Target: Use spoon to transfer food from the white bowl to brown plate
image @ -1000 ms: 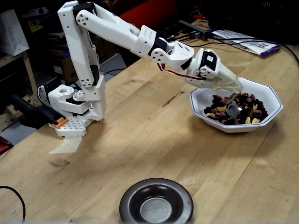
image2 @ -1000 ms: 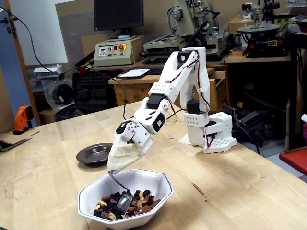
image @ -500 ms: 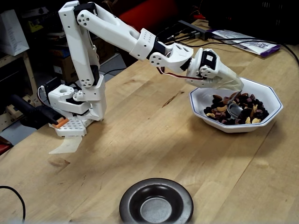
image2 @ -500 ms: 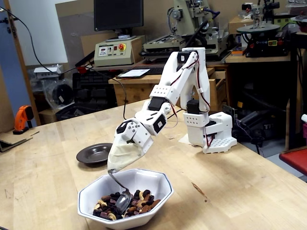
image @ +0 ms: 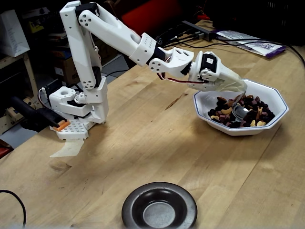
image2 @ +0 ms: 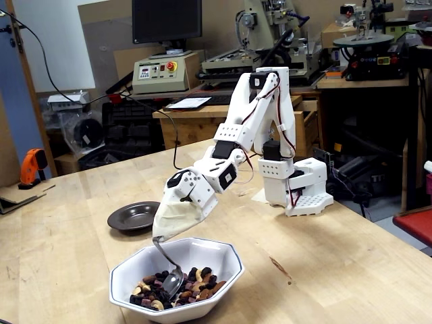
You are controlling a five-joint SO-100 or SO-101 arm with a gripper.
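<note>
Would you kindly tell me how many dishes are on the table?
2. The white bowl holding food sits under the gripper, spoon dipped in. The brown plate sits apart, empty.

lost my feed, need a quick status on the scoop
Tool shut on spoon, spoon bowl down in the nut mix inside the white bowl. Brown plate empty. Nothing on the table between bowl and plate.

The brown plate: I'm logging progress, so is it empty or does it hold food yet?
Empty. The brown plate shows a bare sunken centre in both fixed views; all the food lies in the white bowl.
</note>
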